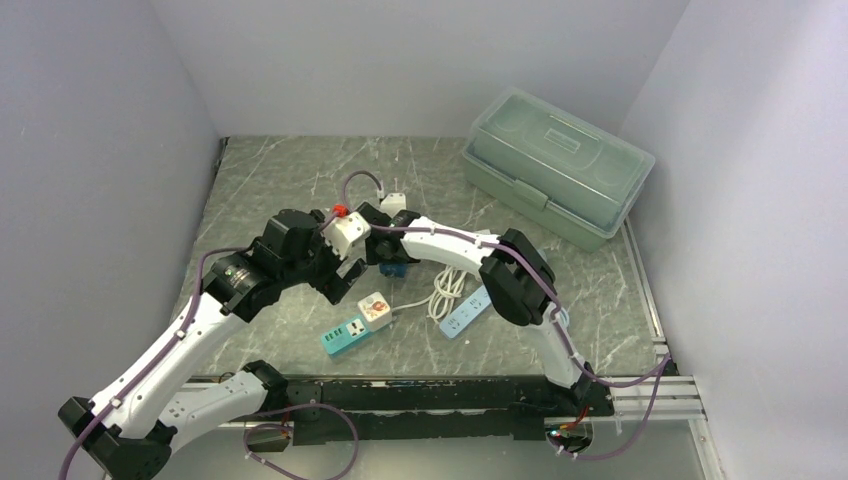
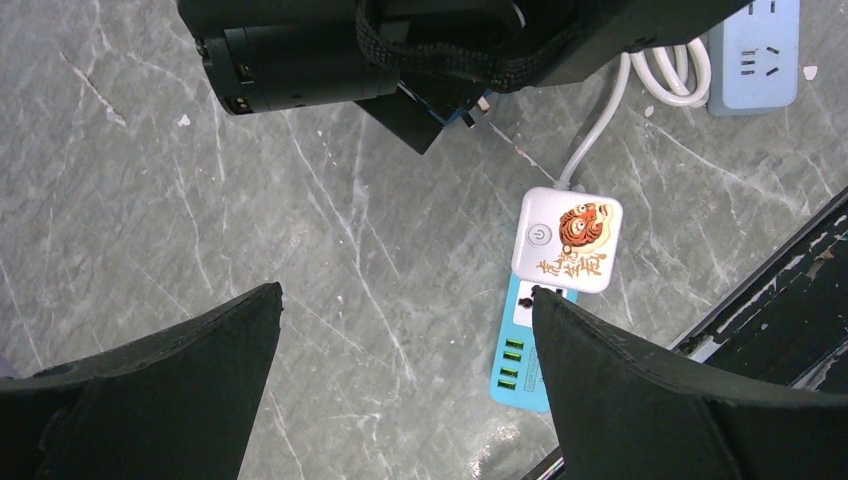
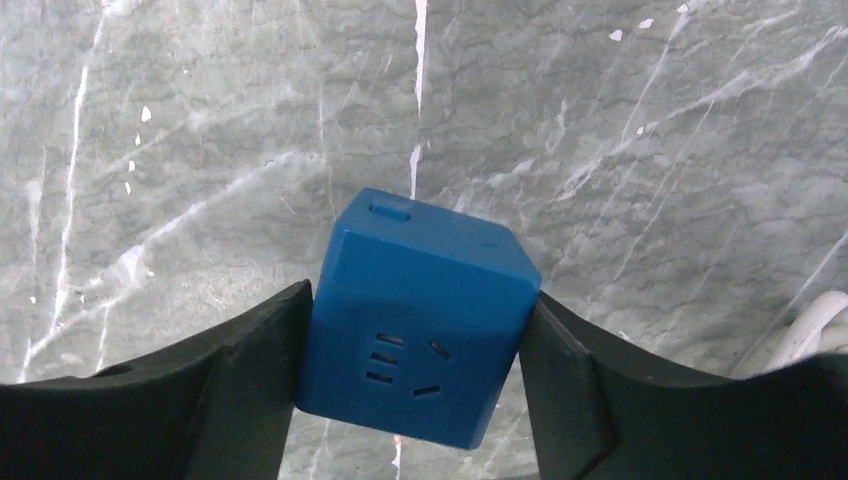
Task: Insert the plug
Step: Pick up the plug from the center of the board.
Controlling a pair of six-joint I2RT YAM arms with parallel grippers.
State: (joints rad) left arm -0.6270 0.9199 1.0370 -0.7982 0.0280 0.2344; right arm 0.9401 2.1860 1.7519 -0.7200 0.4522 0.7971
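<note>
Both jaws of right gripper (image 3: 418, 305) pinch the blue cube plug (image 3: 415, 330). Teal strip (image 1: 345, 333) lies toward the bases, slightly left of it, long axis diagonal. Left gripper (image 2: 407, 295) hangs wide open, empty, nearer it.

Soft even light, faint shadows, near fingers (image 2: 150, 400) slightly blurred.

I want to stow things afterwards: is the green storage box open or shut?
Shut: the green storage box has its lid seated flat, no gap showing.
</note>
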